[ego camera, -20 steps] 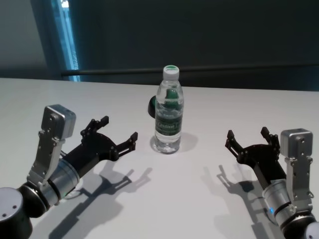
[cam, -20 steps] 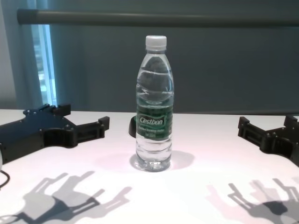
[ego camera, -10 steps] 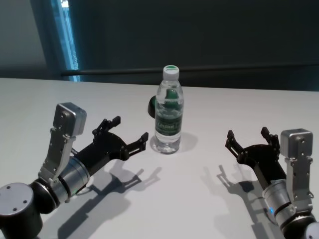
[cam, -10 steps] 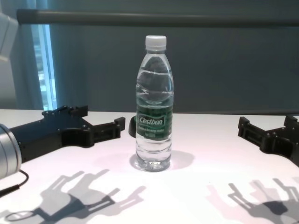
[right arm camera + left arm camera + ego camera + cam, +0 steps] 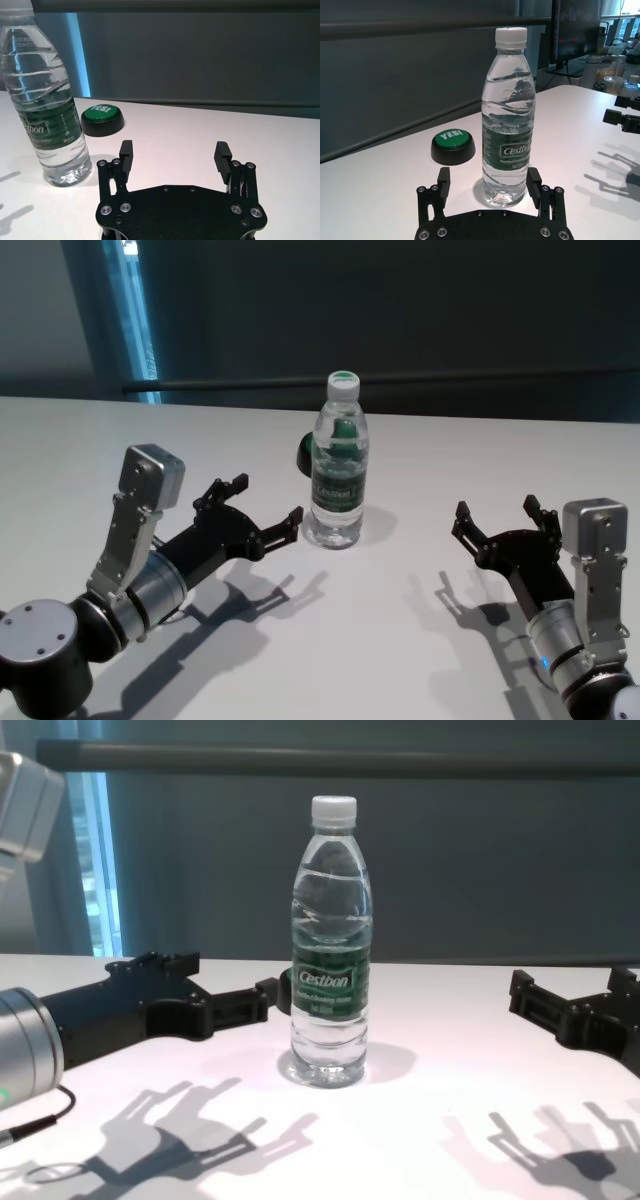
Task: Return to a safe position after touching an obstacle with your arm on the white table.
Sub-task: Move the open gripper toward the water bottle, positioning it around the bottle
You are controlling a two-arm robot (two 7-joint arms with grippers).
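The obstacle, a clear water bottle (image 5: 338,465) with a white cap and a green "Cestbon" label, stands upright near the middle of the white table (image 5: 420,640). My left gripper (image 5: 268,500) is open and empty, low over the table just left of the bottle's base. Its nearer fingertip is a small gap from the bottle. In the left wrist view the bottle (image 5: 508,125) stands just ahead of the open left gripper (image 5: 489,176). My right gripper (image 5: 496,510) is open and empty, resting low to the right, well apart from the bottle (image 5: 47,110).
A low black round button (image 5: 305,450) with a green "YES!" top (image 5: 453,145) sits just behind and left of the bottle. A dark wall and a grey rail (image 5: 340,760) run along the table's far edge.
My left arm has moved forward and right, bringing its open gripper close to the bottle's base. The bottle has stayed upright in place. The right arm has not moved.
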